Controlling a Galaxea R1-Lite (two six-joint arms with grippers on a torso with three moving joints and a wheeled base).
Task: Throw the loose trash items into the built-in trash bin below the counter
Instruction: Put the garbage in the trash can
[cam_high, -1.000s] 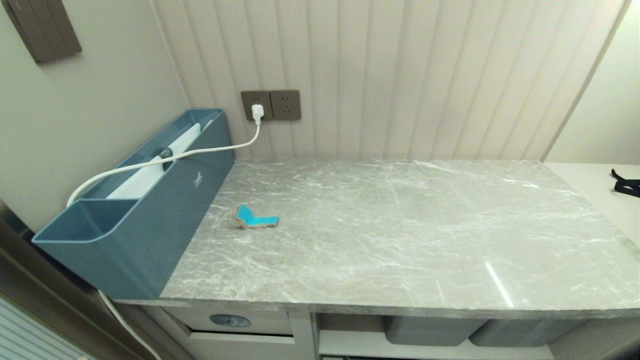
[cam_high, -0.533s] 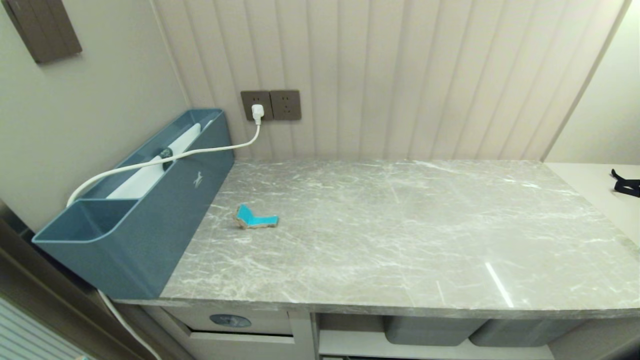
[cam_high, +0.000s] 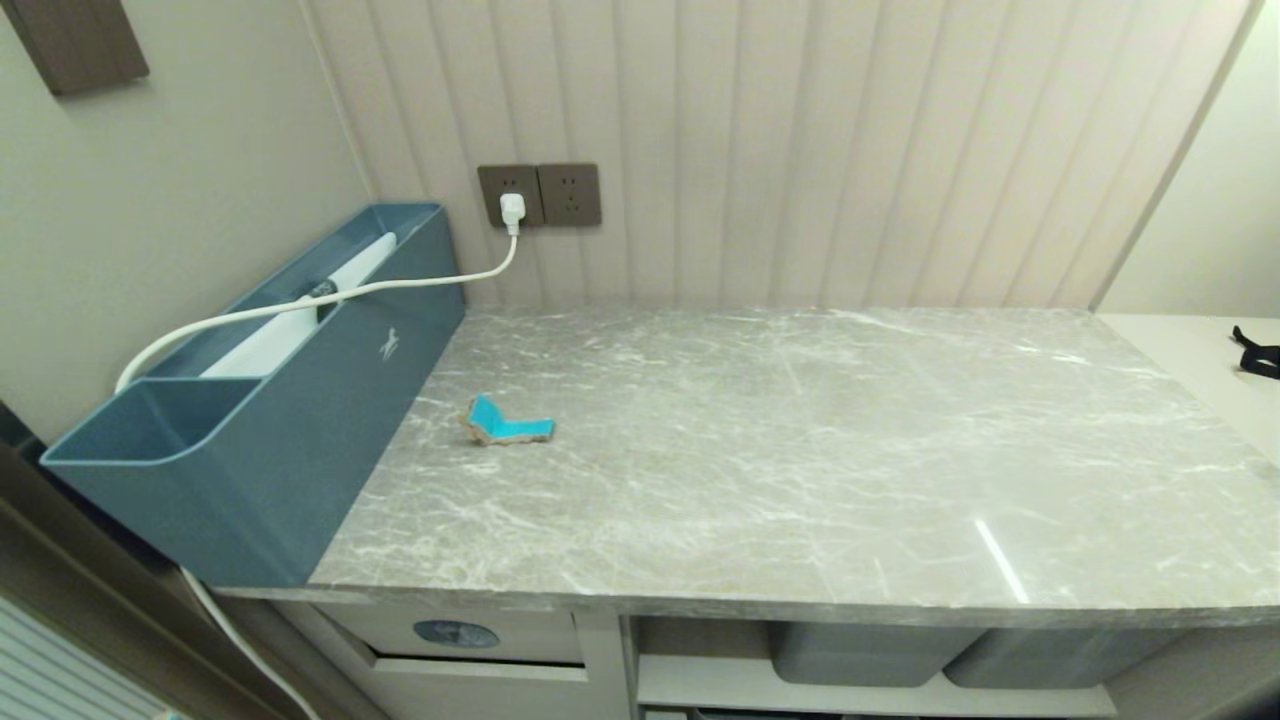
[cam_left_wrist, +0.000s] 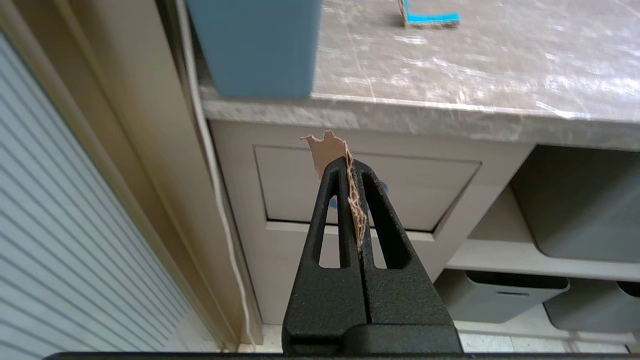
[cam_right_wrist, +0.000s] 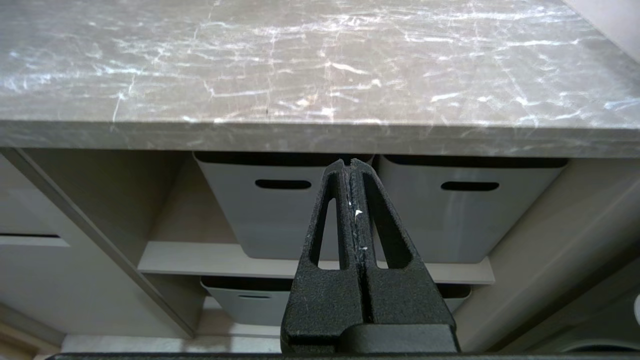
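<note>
my left gripper is clamped on a cardboard scrap before the trash bin flap; my right gripper, fingers together, faces grey tubs.

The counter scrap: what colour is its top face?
Bright turquoise, on the scrap with ragged brown edges; clearest in the head view.

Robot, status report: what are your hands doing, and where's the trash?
Left gripper shut on cardboard scrap, facing bin flap. Right gripper shut, empty, in front of counter. Second scrap on counter. Flap closed.
</note>
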